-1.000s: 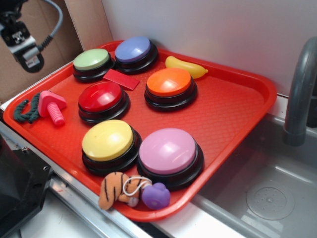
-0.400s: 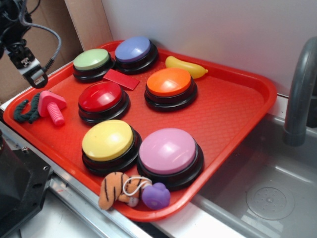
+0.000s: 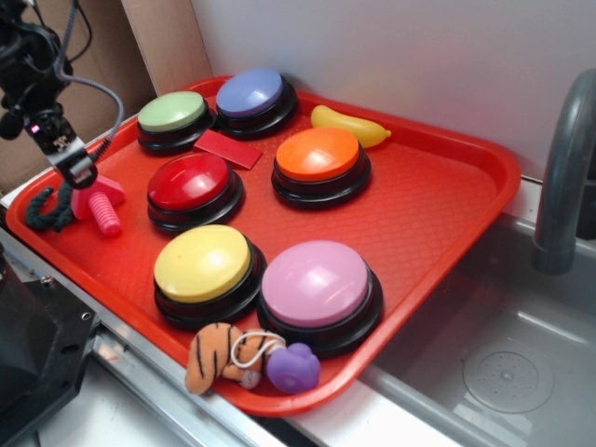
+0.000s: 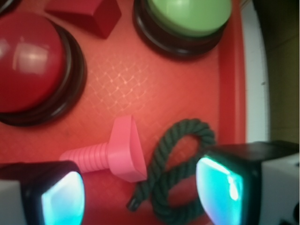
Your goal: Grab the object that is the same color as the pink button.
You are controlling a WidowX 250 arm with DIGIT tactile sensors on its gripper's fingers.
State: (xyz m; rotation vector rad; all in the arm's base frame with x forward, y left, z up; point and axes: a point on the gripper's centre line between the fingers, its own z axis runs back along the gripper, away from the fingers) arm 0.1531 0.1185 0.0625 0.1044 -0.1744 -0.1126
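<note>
The object, a small pink toy bolt, lies on its side near the left corner of the red tray. My gripper hangs open just above it; the bolt's head and a dark green rope loop lie between the two fingers, with nothing held. The pink button, a pale pink-lilac dome on a black base, sits near the tray's front edge.
Red, green, blue-purple, orange and yellow buttons crowd the tray. Also there: a red wedge-shaped block, a yellow banana toy, a tiger plush and a purple heart. A sink lies right.
My gripper has come down and slightly to the right, from high over the tray's left corner to just above the pink bolt. Nothing on the tray has moved.
</note>
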